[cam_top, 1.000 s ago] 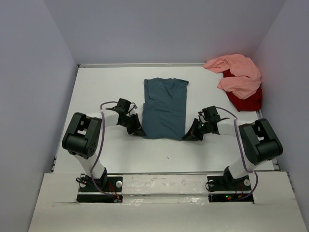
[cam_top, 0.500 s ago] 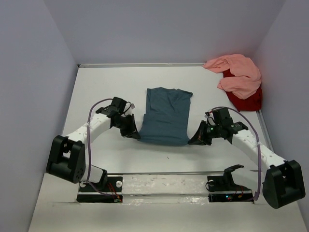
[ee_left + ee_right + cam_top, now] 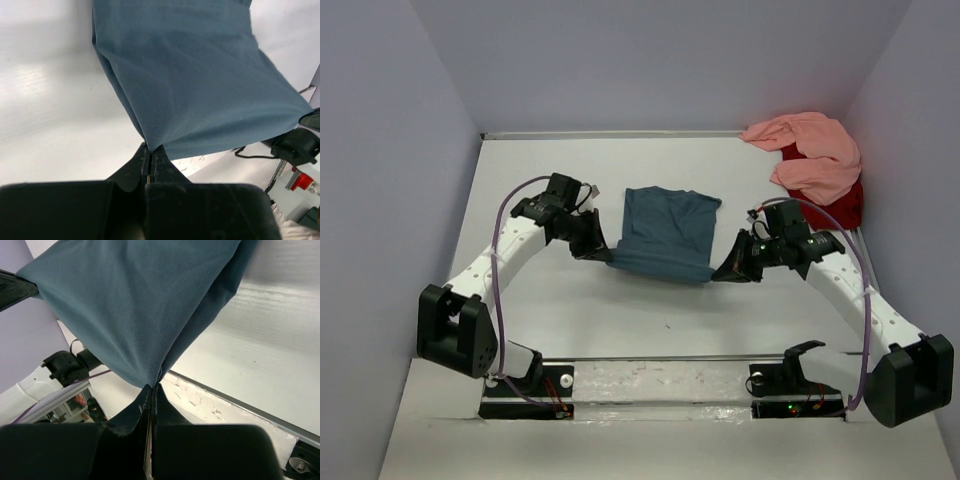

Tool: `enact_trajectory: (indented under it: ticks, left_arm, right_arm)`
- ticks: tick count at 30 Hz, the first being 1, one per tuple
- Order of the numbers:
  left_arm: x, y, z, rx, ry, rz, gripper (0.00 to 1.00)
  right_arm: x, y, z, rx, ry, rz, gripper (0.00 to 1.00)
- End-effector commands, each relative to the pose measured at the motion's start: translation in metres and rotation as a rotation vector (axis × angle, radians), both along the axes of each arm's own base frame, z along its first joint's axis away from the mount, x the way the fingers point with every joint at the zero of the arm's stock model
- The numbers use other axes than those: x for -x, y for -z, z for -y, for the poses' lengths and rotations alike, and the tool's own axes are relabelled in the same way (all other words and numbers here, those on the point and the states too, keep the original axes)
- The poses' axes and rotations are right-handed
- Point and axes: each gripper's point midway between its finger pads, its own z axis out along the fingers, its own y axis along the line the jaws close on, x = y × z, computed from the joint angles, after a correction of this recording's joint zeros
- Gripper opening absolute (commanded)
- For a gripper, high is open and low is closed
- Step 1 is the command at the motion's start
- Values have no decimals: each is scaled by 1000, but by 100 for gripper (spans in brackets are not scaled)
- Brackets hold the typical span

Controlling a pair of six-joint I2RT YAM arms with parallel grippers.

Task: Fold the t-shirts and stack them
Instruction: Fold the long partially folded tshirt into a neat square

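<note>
The left gripper (image 3: 606,256) and right gripper (image 3: 720,273) each pinch shut on a near corner of the teal-blue t-shirt (image 3: 665,232) at the middle of the white table (image 3: 520,180), while the salmon pink t-shirt (image 3: 815,155) lies crumpled over the red t-shirt (image 3: 835,208) in the far right corner.

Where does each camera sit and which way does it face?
Top external: above and behind the bases, looking down at the table; left arm and right arm show.
Left wrist: on the left arm, facing along the left gripper, shut on a corner of the teal-blue shirt.
Right wrist: on the right arm, facing along the right gripper, shut on another corner.
Shared: all three views show the teal-blue shirt.
</note>
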Motion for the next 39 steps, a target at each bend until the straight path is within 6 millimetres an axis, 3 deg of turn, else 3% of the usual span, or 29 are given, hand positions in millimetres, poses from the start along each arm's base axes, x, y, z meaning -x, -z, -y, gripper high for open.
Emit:
enact_trajectory:
  ticks: [1,9,15,39]
  left_arm:
    - [-26,-17,-3,-23,-55,49,0]
    - [-59,-34,7,-10,-73,95,0]
    - [-69,-34,10,-15,-62,104,0]
    - [-126,-29,30,-8,-65,133,0]
  right_arm:
    - [-12,-9,6,55,11,36,0]
    - [-42,-33,2,74,3,115,0]
    - [-58,-42,0,86,4,146,0]
    - [-120,-27,10,153,18,174,0]
